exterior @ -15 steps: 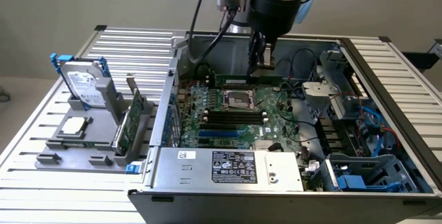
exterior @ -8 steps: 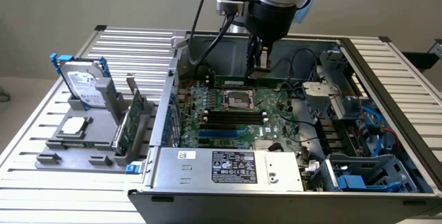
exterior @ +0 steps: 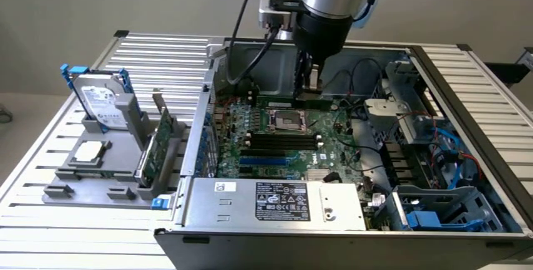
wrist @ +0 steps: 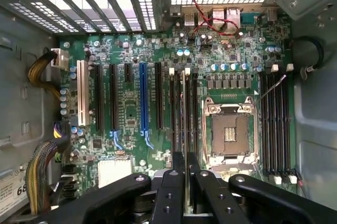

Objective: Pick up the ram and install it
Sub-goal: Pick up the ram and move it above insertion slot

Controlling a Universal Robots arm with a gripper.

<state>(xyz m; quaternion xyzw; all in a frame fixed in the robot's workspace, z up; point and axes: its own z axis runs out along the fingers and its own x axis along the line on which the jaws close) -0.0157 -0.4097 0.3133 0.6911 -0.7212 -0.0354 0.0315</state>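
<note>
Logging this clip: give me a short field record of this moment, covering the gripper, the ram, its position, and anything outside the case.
gripper: gripper shut on the ram, down inside the open computer case
ram: ram held on edge, lined up along the black memory slots beside the CPU socket
seating: cannot tell whether it sits in a slot
outside the case: hard drive and green expansion card standing in a grey holder, at the exterior view's left
</note>
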